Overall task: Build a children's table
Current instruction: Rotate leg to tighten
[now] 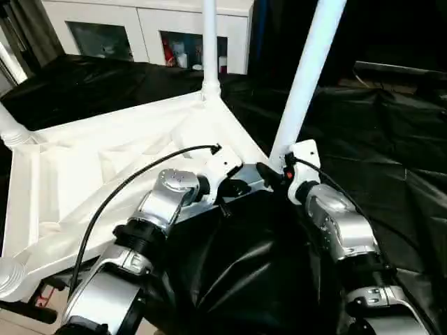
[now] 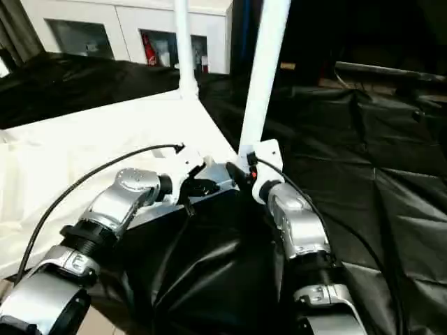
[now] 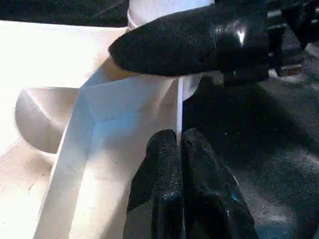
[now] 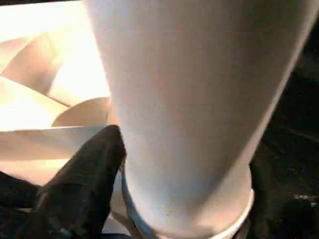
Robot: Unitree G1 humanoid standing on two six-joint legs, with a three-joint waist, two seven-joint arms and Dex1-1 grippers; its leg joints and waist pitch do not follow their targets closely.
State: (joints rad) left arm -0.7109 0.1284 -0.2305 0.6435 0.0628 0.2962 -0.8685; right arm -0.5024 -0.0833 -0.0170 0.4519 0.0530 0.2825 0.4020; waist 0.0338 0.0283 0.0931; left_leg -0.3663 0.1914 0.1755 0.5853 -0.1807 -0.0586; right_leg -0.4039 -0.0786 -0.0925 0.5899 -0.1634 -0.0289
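One upturned table top [image 1: 105, 174], three legs [image 1: 307, 77], two claws [image 1: 241, 187], one cabinet [image 1: 147, 28]

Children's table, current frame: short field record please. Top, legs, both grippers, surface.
top: white plastic rectangular top, ribbed underside up
legs: far white tapered tube leg upright in corner socket; near leg leaning, base at near corner
left gripper: shut, fingertips at top's edge rib
right gripper: fingers around near leg's base
surface: black plastic sheet

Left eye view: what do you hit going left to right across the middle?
Tabletop's left rim → left gripper → near-corner leg → right gripper's silver forearm → black sheet.
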